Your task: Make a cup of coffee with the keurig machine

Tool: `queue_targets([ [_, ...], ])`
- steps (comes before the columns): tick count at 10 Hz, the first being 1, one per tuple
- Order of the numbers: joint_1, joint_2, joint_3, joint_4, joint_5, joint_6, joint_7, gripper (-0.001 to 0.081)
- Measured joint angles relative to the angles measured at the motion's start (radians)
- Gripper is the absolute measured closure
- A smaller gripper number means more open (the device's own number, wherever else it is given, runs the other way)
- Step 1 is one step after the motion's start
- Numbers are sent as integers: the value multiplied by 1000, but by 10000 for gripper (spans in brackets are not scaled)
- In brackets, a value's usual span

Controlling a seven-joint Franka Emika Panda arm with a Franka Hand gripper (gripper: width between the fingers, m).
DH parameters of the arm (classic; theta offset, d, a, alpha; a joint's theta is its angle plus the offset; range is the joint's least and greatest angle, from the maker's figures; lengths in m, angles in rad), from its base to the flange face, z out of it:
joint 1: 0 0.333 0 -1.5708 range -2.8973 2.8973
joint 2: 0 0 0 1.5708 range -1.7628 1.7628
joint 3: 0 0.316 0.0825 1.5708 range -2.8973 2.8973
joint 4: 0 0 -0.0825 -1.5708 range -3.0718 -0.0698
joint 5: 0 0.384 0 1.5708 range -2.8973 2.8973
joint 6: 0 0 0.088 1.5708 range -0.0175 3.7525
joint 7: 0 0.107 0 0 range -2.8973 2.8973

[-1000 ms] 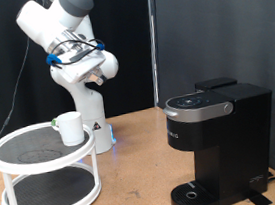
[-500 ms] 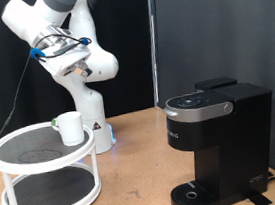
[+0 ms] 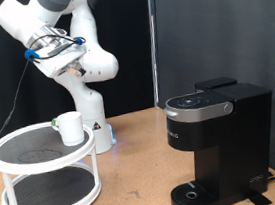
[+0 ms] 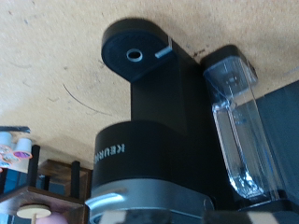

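Note:
The white cup [image 3: 71, 128] stands upright on the top shelf of a round white two-tier rack [image 3: 24, 162] at the exterior view's left. The black keurig machine [image 3: 218, 143] stands at the right with its lid shut and nothing on its drip tray [image 3: 194, 192]. My gripper [image 3: 71, 66] hangs high above the rack, well apart from both the cup and the machine; its fingers do not show clearly. The wrist view looks across at the machine [image 4: 154, 121], its drip tray [image 4: 135, 51] and its clear water tank [image 4: 238, 121]; the fingertips show at the bottom edge there.
The arm's white base [image 3: 95, 123] stands just behind the rack. A black curtain closes off the back. The wooden table [image 3: 137, 183] lies between rack and machine. A corner of a dark wooden stand [image 4: 47, 182] shows in the wrist view.
The arm has swung towards the exterior view's left and slightly up, bringing the hand over the rack. The cup and machine have not moved.

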Motion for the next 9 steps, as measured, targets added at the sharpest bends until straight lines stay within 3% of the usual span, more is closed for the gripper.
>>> queue_targets([
  [3,-41,-15,-40,12,-60,-51,-13,806],
  [6,-53,-15,-96,44,-121,-136,-43,806],
  [9,-70,-16,-137,57,-148,-143,-71,806],
])
